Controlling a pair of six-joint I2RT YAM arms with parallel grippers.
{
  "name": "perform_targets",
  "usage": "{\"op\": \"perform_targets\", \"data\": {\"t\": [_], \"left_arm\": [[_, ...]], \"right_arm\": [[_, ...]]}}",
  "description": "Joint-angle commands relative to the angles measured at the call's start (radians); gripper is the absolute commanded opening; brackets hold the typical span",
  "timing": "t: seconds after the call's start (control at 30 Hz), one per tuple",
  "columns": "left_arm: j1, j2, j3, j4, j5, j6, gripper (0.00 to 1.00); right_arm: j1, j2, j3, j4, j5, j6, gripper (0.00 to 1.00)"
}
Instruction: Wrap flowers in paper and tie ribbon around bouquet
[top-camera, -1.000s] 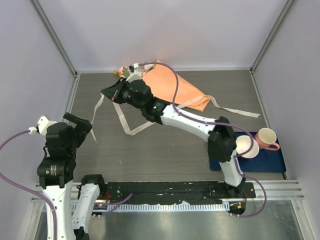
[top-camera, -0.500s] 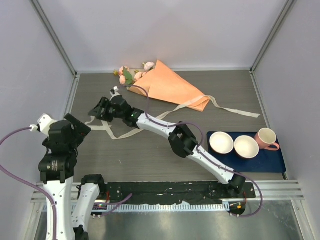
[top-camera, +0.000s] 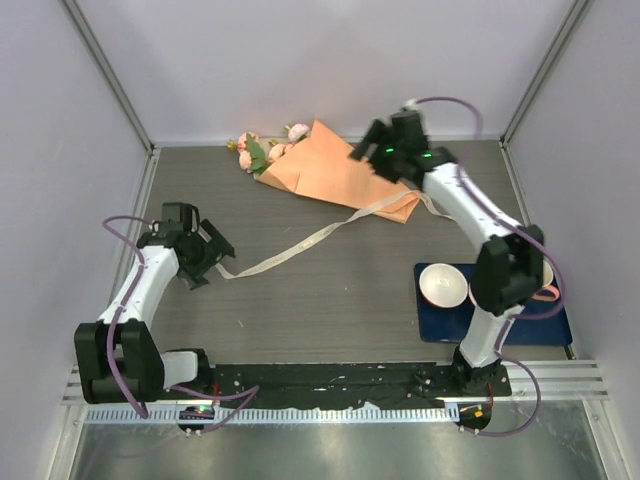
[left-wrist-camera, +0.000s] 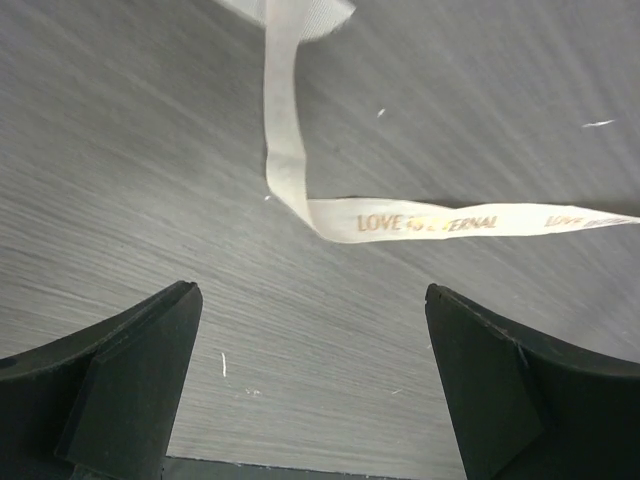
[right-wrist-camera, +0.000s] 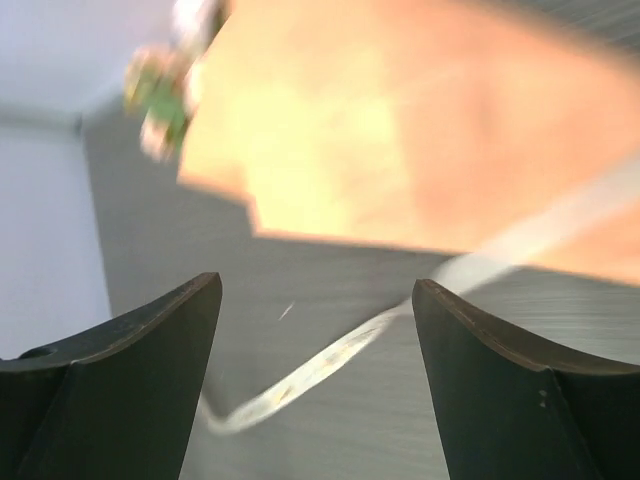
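The ribbon (left-wrist-camera: 285, 130) lies on the counter (left-wrist-camera: 120, 200) just ahead of the wide-open, empty left tool (left-wrist-camera: 310, 390). The right tool (right-wrist-camera: 315, 288), also open and empty, hovers above the bouquet (right-wrist-camera: 400, 130).

Paper (top-camera: 335, 175) orange; flowers (top-camera: 270, 148) pink; ribbon (left-wrist-camera: 430, 220) cream, gold lettering.

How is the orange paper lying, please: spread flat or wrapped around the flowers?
Wrapped: the paper forms a tapered cone, with the flowers poking out of its wide end.
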Motion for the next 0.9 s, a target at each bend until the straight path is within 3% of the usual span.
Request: {"op": "perform_targets", "data": {"t": [0.0, 0.13, 0.27, 0.43, 0.53, 0.87], "left_arm": [[-0.026, -0.014, -0.063, 0.112, -0.005, -0.137, 1.0], [-0.026, 0.05, -0.088, 0.176, -0.002, -0.18, 1.0], [-0.055, 0.145, -0.082, 0.204, 0.027, -0.209, 0.98], [-0.076, 0.209, -0.087, 0.224, -0.029, -0.213, 0.9], [-0.076, 0.251, -0.085, 0.224, -0.042, -0.211, 0.79], [-0.074, 0.325, -0.035, 0.198, -0.108, -0.17, 0.25]], "right_arm": [[-0.271, -0.122, -0.177, -0.122, 0.05, 0.019, 0.85], [-0.427, -0.08, -0.231, -0.114, -0.017, 0.086, 0.89], [-0.498, -0.012, -0.251, -0.073, -0.085, 0.161, 0.87], [-0.498, 0.031, -0.161, -0.079, 0.026, -0.034, 0.87], [-0.504, 0.045, -0.159, -0.117, 0.081, -0.112, 0.89], [-0.513, -0.032, -0.366, -0.076, 0.07, 0.291, 0.91]]}}
